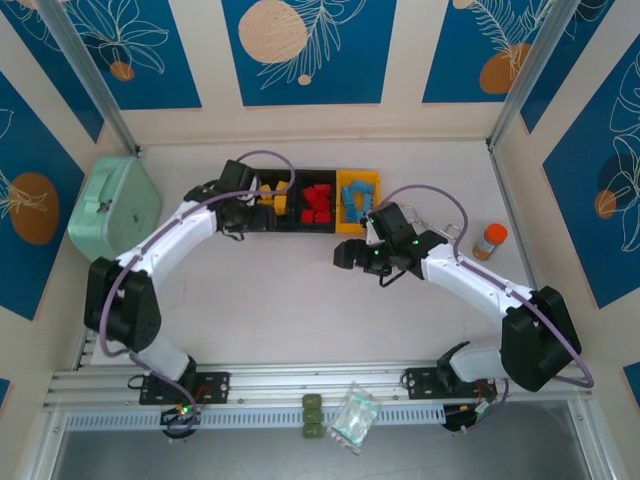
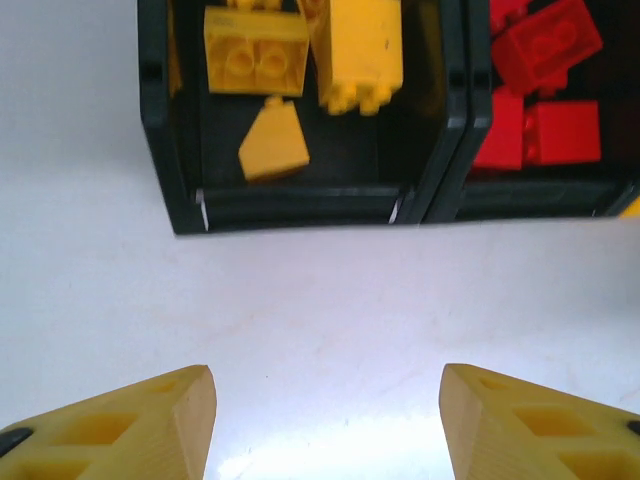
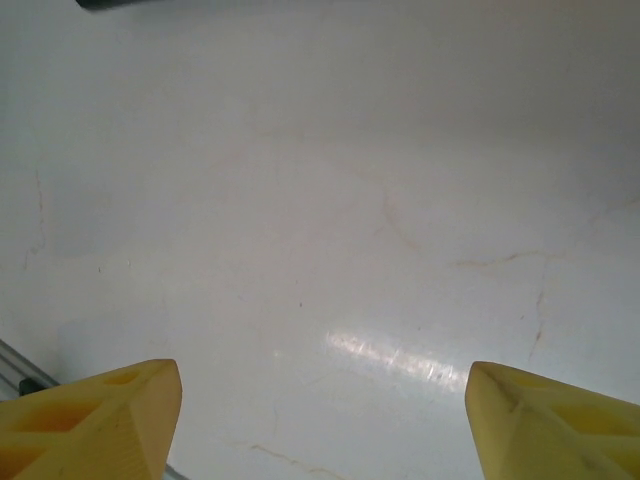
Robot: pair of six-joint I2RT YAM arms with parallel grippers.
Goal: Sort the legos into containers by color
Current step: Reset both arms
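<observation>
Left wrist view: left claw (image 2: 327, 388) gapes before yellow legos (image 2: 255, 60) in black container (image 2: 300, 207).

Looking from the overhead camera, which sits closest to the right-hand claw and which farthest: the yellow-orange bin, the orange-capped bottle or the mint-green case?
1. Yellow-orange bin, just beyond the right gripper.
2. Orange-capped bottle, off to its right.
3. Mint-green case, at the far left.

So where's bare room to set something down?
Widest: the table between the left arm and right arm, nearer than the containers. Also the back right corner, beyond the orange-capped bottle. Crowded: the containers' front, around the left gripper, and by the mint-green case.
</observation>
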